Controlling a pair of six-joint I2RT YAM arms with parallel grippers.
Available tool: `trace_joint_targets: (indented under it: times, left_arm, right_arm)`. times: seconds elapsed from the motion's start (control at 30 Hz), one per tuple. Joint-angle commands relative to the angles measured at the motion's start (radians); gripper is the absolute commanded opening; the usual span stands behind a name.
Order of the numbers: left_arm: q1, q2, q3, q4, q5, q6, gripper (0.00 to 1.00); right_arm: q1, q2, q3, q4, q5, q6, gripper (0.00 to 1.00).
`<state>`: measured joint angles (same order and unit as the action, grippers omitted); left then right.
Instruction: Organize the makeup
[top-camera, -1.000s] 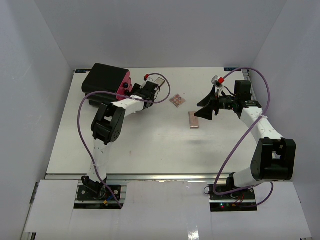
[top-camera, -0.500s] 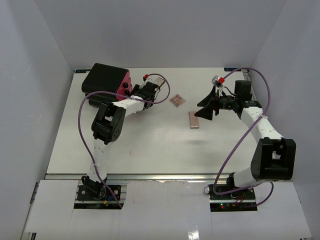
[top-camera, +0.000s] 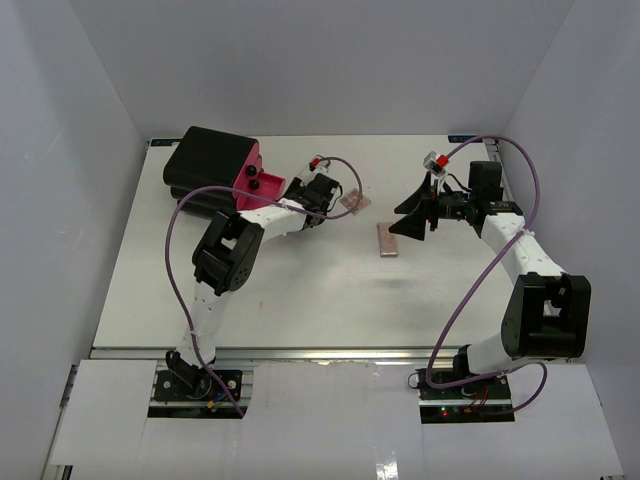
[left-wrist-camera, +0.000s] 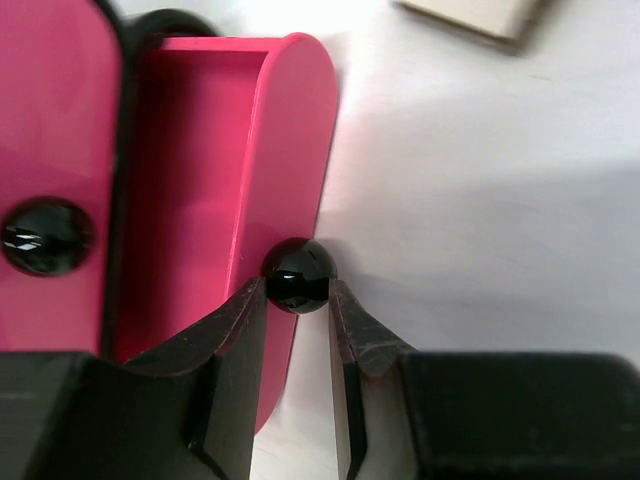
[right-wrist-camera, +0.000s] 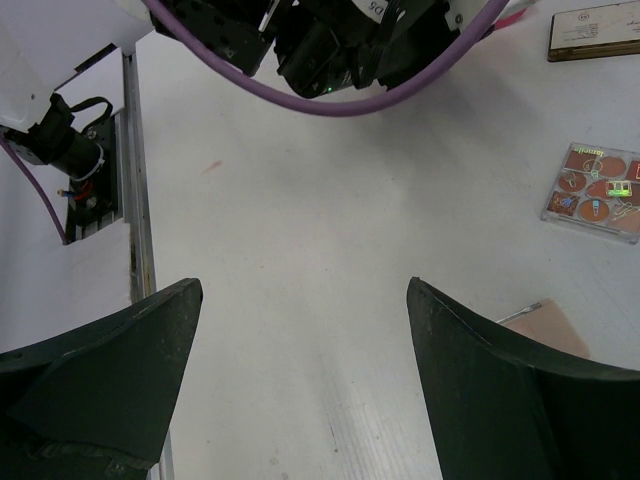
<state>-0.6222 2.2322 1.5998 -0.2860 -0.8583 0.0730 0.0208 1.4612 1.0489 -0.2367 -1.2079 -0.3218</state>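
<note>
My left gripper (top-camera: 292, 193) (left-wrist-camera: 297, 292) is shut on the black knob (left-wrist-camera: 297, 272) of a pink drawer (left-wrist-camera: 215, 170), which stands pulled out of the big black box (top-camera: 208, 160). A second knob (left-wrist-camera: 45, 235) sits on the shut pink drawer beside it. The square pink palette (top-camera: 353, 201) (right-wrist-camera: 598, 190) lies just right of my left wrist. The rectangular pink palette (top-camera: 388, 240) (right-wrist-camera: 548, 325) lies mid-table. A flat grey compact (right-wrist-camera: 595, 35) (left-wrist-camera: 478, 14) lies near the drawer. My right gripper (top-camera: 412, 222) (right-wrist-camera: 305, 290) is open and empty above the table, right of the rectangular palette. The bottle and tubes are out of view.
The black box stands at the table's far left corner. White walls enclose the table on three sides. The purple cables (top-camera: 178, 250) loop beside each arm.
My left gripper has moved right with the knob in it, and the pink drawer has slid out of the box. The right arm has not moved.
</note>
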Motion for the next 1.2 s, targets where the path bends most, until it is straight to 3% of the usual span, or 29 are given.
trace_joint_targets:
  times: [0.0, 0.1, 0.23, 0.4, 0.43, 0.77, 1.03, 1.17]
  left_arm:
    - [-0.035, -0.067, 0.021, -0.065, 0.112, -0.086, 0.12]
    - [-0.045, -0.074, 0.033, -0.074, 0.128, -0.106, 0.14]
    - [-0.044, -0.071, 0.04, -0.084, 0.12, -0.111, 0.32]
    - [-0.044, -0.092, 0.043, -0.094, 0.166, -0.125, 0.61]
    - [-0.045, -0.105, 0.044, -0.098, 0.193, -0.129, 0.69]
    - [-0.05, -0.243, 0.044, -0.104, 0.539, -0.179, 0.98]
    - [-0.039, -0.256, 0.057, -0.098, 0.788, -0.177, 0.98]
    - [0.041, -0.191, 0.132, -0.097, 0.933, -0.138, 0.98]
  right_arm:
    - [-0.005, -0.002, 0.012, -0.008, -0.027, -0.008, 0.89]
    - [-0.005, -0.001, 0.014, -0.009, -0.026, -0.009, 0.9]
    - [-0.006, -0.002, 0.013, -0.01, -0.025, -0.008, 0.9]
    - [-0.007, -0.002, 0.014, -0.012, -0.024, -0.011, 0.9]
    - [-0.007, -0.001, 0.013, -0.012, -0.023, -0.012, 0.9]
    - [-0.009, 0.012, 0.021, -0.036, 0.004, -0.036, 0.9]
    - [-0.009, 0.032, 0.046, -0.077, 0.181, -0.052, 0.9]
    - [-0.009, 0.033, 0.054, -0.082, 0.235, -0.048, 0.9]
